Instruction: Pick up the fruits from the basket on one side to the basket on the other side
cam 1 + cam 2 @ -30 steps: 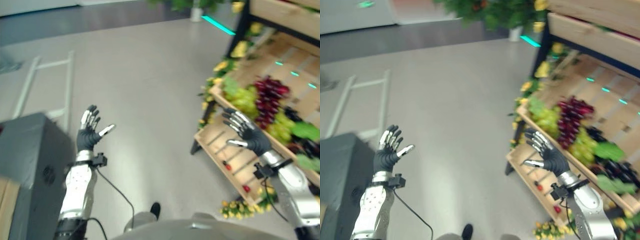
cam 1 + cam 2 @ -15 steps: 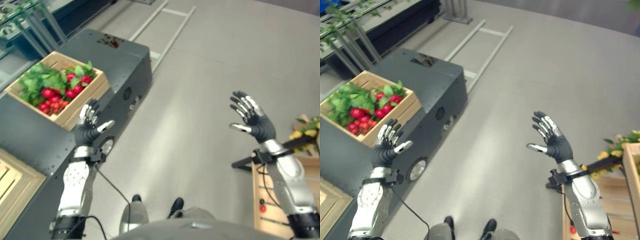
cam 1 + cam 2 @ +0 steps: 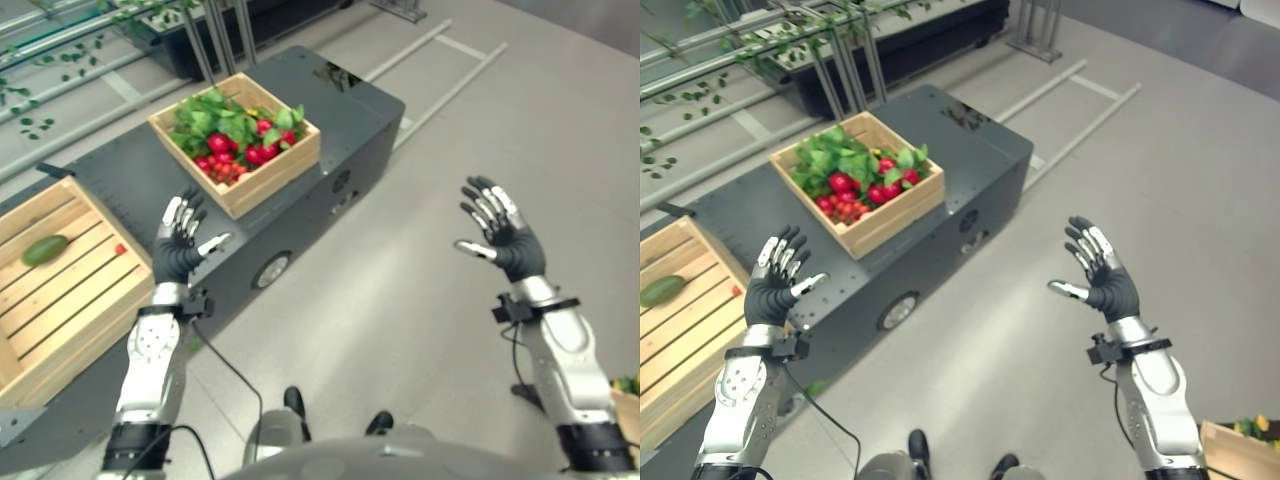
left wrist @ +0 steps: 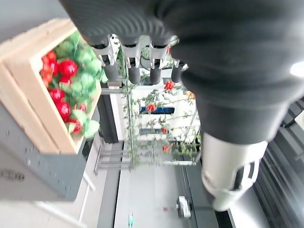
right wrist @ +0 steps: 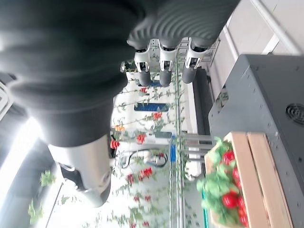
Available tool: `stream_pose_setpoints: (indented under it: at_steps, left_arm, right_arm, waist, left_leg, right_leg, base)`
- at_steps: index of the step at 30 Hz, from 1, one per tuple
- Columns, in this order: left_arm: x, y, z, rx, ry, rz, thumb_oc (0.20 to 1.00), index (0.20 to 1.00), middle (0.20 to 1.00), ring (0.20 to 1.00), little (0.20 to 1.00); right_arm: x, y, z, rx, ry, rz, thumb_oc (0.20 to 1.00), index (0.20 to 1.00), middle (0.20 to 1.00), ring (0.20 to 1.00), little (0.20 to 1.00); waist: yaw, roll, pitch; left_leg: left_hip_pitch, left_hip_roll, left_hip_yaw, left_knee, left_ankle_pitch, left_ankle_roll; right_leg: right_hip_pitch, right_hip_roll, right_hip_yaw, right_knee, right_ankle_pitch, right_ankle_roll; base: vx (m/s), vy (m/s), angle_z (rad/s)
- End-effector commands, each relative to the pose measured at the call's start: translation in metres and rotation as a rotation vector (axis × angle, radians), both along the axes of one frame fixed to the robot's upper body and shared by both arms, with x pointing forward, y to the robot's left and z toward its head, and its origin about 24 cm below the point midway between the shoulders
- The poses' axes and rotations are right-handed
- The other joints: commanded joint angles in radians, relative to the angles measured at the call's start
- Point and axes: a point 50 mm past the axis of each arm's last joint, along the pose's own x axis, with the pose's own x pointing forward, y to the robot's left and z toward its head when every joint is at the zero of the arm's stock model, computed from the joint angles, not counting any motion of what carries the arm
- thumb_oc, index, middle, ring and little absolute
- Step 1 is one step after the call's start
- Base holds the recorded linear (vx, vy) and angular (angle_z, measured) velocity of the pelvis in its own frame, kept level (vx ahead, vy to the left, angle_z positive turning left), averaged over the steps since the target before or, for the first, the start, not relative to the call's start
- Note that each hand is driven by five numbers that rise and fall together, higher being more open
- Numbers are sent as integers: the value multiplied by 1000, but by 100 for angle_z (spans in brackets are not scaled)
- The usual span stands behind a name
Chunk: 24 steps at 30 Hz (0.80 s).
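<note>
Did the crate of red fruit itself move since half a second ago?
No. The crate of red fruit sits at the same spot on the dark cart; the camera turned, shifting both together.

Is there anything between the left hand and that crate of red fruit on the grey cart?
Nothing visible. The left hand is raised, open and empty, over the grey cart's near edge; the crate of red fruit sits farther back on its top with only bare cart top between.

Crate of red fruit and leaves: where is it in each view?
Left eye: crate on the dark grey cabinet, upper centre-left.
Right eye: crate, upper left of centre.
Left wrist: crate beside the fingers.
Right wrist: crate at a corner.
Shared landmark: the dark grey cabinet.
</note>
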Motion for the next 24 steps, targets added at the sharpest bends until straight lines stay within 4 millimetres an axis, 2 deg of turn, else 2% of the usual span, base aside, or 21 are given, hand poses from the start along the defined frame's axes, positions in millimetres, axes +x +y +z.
stream_pose_setpoints:
  at_steps: [1,2,3,4,6,7,8,11,14,15,16,17,18,19,20,21,24]
  left_arm:
    - [0,4,31,65,-146,-6,1000,1000,1000,1000,1000]
    - [1,2,32,70,-155,-14,1000,1000,1000,1000,1000]
    - [2,2,33,73,-155,-16,1000,1000,1000,1000,1000]
    - [3,2,32,72,-156,-10,1000,1000,1000,1000,1000]
    - [6,1,30,64,-142,-13,1000,1000,1000,1000,1000]
    - [8,0,30,67,-143,-24,1000,1000,1000,1000,1000]
    - [8,-1,28,71,-134,-27,1000,1000,1000,1000,1000]
    - [4,-1,25,75,-124,-21,1000,1000,1000,1000,1000]
    - [3,3,20,28,-111,6,1000,1000,1000,1000,1000]
    - [3,3,20,28,-111,6,1000,1000,1000,1000,1000]
    - [2,3,18,23,-105,8,1000,1000,1000,1000,1000]
    - [2,3,19,23,-105,8,1000,1000,1000,1000,1000]
    - [3,4,20,2,-117,16,1000,1000,1000,1000,1000]
    - [4,3,21,-5,-121,12,1000,1000,1000,1000,1000]
    - [5,3,21,-5,-122,11,1000,1000,1000,1000,1000]
    - [5,2,21,-8,-120,13,1000,1000,1000,1000,1000]
    - [1,6,19,2,-107,25,1000,1000,1000,1000,1000]
  right_arm:
    - [5,3,18,-28,-108,7,1000,1000,1000,1000,1000]
    - [5,2,19,-25,-113,4,1000,1000,1000,1000,1000]
    - [6,1,18,-16,-113,-4,1000,1000,1000,1000,1000]
    - [5,1,17,0,-112,-10,1000,1000,1000,1000,1000]
    - [2,-4,17,0,-110,-37,1000,1000,1000,1000,1000]
    - [1,-7,17,0,-109,-51,1000,1000,1000,1000,1000]
    - [-2,-10,14,-1,-98,-66,1000,1000,1000,1000,1000]
    - [-6,-15,8,-11,-68,-88,1000,1000,1000,1000,1000]
    - [-4,-18,11,-21,-79,-94,1000,1000,1000,1000,1000]
    - [-4,-18,11,-20,-79,-94,1000,1000,1000,1000,1000]
    - [-4,-21,12,-6,-84,-108,1000,1000,1000,1000,1000]
    - [-4,-21,12,-6,-85,-108,1000,1000,1000,1000,1000]
    - [-4,-23,15,-3,-98,-115,1000,1000,1000,1000,1000]
    - [-4,-24,16,-8,-102,-121,1000,1000,1000,1000,1000]
    - [-4,-24,16,-8,-102,-122,1000,1000,1000,1000,1000]
    - [-3,-24,17,-11,-105,-130,1000,1000,1000,1000,1000]
    - [-2,-27,17,-26,-105,-154,1000,1000,1000,1000,1000]
  waist:
    - [-30,7,-6]
    - [-30,7,-1]
    - [-28,5,1]
    - [-32,3,1]
    - [-66,-9,-6]
    - [-78,-17,-8]
    - [-86,-22,-10]
    - [-75,-34,-25]
    - [-59,-39,-37]
    - [-61,-38,-36]
    - [-61,-42,-28]
    - [-62,-41,-27]
    - [-60,-45,-7]
    - [-62,-46,2]
    - [-62,-45,3]
    - [-62,-49,10]
    - [-67,-50,-2]
  left_leg:
    - [44,-23,-82,-75,-17,-22]
    - [58,-33,-116,-87,-15,-27]
    - [57,-34,-138,-93,-8,-33]
    - [57,-36,-167,-101,-6,-36]
    - [69,-55,-225,-103,-13,-42]
    - [72,-61,-254,-98,-18,-43]
    - [78,-69,-284,-92,-28,-42]
    - [84,-83,-309,-70,-48,-41]
    - [66,-81,-285,31,-77,-81]
    - [62,-81,-288,39,-81,-82]
    - [23,-58,-238,133,-58,-118]
    - [18,-57,-240,144,-63,-119]
    - [-41,-18,-171,243,-16,-160]
    - [-64,2,-134,275,-8,-167]
    - [-67,3,-135,281,-11,-168]
    - [-89,25,-95,304,-5,-170]
    - [-72,106,-40,205,-16,-155]
  right_leg:
    - [-118,179,282,-33,36,9]
    - [-149,210,315,-85,12,10]
    - [-139,209,311,-155,24,6]
    - [-152,225,341,-212,34,6]
    - [-190,307,488,-284,63,17]
    - [-199,325,544,-302,78,25]
    - [-188,336,565,-317,87,22]
    - [-116,320,534,-355,90,5]
    - [-55,307,482,-386,82,-7]
    - [-53,307,479,-388,81,-7]
    - [-22,298,450,-401,73,-15]
    - [-21,299,448,-403,74,-16]
    - [9,281,414,-411,62,-26]
    - [18,275,394,-416,58,-31]
    - [18,276,394,-417,58,-32]
    - [23,270,379,-421,56,-35]
    - [34,267,349,-440,43,-30]
  base:
    - [95,79,109]
    - [163,16,107]
    - [144,-59,88]
    - [164,-81,88]
    - [260,-66,109]
    - [286,-79,133]
    - [236,-105,111]
    - [208,-161,134]
    - [216,-201,57]
    - [133,-173,36]
    - [68,-104,43]
    - [93,-195,75]
    - [7,-124,65]
    - [8,-123,69]
    - [-23,-79,54]
    - [-1,-75,43]
    - [101,-26,44]
